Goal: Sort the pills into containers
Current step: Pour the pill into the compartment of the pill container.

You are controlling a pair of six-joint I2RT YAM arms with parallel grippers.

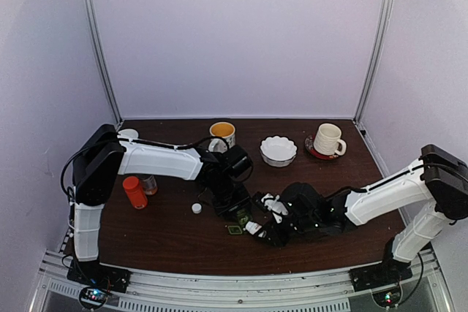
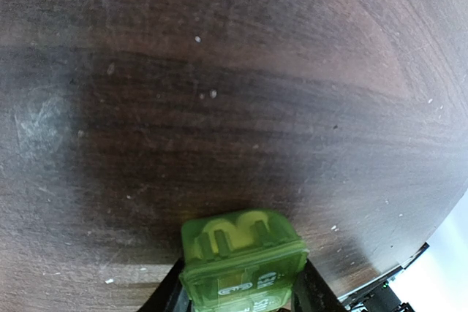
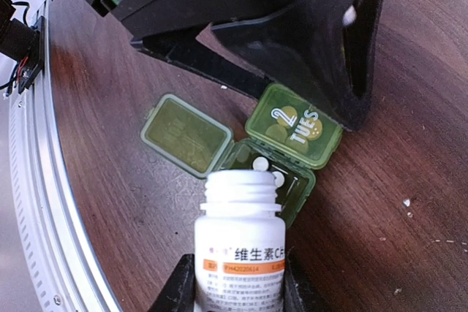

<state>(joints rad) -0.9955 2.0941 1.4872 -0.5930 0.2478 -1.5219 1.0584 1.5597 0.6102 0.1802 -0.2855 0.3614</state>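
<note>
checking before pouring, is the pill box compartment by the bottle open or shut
Open: its lid lies flipped back flat, white pills show inside; the TUES compartment beside it is shut.

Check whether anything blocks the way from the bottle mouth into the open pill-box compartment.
Nothing visible does. The white bottle is tipped with its open mouth right at the open compartment of the pill box; that lid lies flipped aside.

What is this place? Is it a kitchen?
Probably a robot test booth in a lab: two robot arms bolted to a metal rail, plain white walls boxing in the table, a pill box and pill bottle for practice.
</note>
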